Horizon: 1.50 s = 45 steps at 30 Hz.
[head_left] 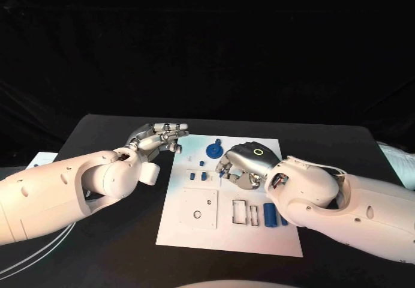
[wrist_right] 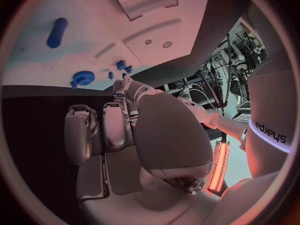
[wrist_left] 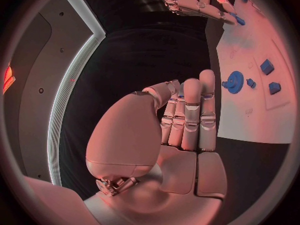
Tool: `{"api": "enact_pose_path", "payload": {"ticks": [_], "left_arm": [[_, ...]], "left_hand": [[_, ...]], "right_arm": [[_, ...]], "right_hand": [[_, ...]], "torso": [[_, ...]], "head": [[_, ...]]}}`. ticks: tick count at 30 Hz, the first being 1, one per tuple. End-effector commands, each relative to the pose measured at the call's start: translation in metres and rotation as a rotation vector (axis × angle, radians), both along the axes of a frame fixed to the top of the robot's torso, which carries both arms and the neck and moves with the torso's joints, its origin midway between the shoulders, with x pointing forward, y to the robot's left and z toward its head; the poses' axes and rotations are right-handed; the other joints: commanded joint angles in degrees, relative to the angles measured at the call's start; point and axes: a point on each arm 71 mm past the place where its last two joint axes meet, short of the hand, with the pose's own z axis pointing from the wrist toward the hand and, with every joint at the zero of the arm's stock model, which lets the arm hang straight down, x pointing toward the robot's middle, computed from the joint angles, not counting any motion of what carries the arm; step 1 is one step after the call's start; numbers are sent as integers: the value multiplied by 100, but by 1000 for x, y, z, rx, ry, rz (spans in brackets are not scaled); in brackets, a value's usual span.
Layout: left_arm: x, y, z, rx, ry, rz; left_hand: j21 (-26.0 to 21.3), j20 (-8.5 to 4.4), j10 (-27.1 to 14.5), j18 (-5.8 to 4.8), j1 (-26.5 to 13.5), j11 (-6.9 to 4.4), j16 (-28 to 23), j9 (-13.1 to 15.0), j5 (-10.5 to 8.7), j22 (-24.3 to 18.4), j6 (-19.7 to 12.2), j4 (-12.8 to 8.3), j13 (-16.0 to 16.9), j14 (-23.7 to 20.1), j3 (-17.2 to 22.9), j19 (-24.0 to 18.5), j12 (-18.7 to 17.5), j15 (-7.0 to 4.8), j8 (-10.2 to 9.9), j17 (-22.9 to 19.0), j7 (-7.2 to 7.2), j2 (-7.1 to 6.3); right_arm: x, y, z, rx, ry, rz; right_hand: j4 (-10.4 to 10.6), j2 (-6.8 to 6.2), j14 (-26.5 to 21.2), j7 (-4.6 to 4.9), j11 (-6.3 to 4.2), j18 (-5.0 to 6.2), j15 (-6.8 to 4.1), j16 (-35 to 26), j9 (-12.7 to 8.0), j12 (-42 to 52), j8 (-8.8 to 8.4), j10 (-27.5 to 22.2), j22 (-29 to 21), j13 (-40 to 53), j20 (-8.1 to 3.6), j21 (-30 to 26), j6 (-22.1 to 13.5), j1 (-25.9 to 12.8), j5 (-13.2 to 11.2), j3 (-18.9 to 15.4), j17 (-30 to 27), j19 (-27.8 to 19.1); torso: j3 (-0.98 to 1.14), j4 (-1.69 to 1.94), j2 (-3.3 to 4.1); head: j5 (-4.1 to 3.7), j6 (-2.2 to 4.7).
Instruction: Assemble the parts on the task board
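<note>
The white task board point(head_left: 233, 240) lies in the middle of the black table. A blue gear point(head_left: 215, 147) sits near its far edge, with small blue parts point(head_left: 198, 176) just nearer. Two blue cylinders point(head_left: 270, 214) lie by my right forearm. My right hand point(head_left: 244, 162) hovers over the board's far half with its fingers curled down, and its fingertips point(wrist_left: 231, 16) pinch a small blue part point(wrist_left: 239, 20). My left hand point(head_left: 160, 139) floats off the board's far left corner over bare table, fingers point(wrist_left: 190, 115) straight and side by side, holding nothing. The gear point(wrist_right: 82, 78) lies beyond my right hand point(wrist_right: 144, 130).
A raised square plate with a hole point(head_left: 201, 208) and rectangular slots point(head_left: 240, 212) take up the board's near half. A pale object point(head_left: 41, 159) lies off the table's left edge and another point(head_left: 397, 157) at the right edge. Black table point(head_left: 104, 240) flanks the board.
</note>
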Motion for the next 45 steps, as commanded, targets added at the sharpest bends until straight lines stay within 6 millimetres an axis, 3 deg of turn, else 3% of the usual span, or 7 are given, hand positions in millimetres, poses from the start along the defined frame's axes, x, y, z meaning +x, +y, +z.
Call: {"api": "enact_pose_path", "payload": {"ticks": [1,17,45], "left_arm": [[-1,-4,1,-11,-7,-25],[-3,-5,2,-14,-6,-32],[-2,-4,2,-14,-5,-34]], "left_hand": [[-2,-33,-38,66,36,-9,-15,-9,34,6,-32,-39,-9,-45,-10,1,20,6,-16,-7,-12,-17],[-1,-30,-47,64,24,-5,-14,-9,34,9,-39,-41,-11,-47,-16,-2,26,11,-16,-13,-8,-20],[-1,-30,-53,64,26,-4,-14,-9,36,10,-43,-46,-12,-48,-15,-4,28,11,-17,-15,-8,-20]], "right_arm": [[-6,9,-8,-9,26,43],[-14,25,-43,-48,134,86],[-11,27,-52,-89,135,62]], "right_hand": [[-13,-15,228,46,17,28,59,24,12,-39,22,13,393,1,27,22,8,-46,32,38,-9,3],[-42,-43,222,61,36,33,81,20,22,-47,17,9,379,-12,50,11,11,-124,22,31,-23,-11],[-49,-46,219,62,39,36,86,19,26,-49,14,5,370,-17,58,4,9,-160,25,19,-28,-19]], "torso": [[-2,-5,7],[12,-12,8],[11,-8,9]], "head": [[43,-16],[80,-86],[116,-125]]}}
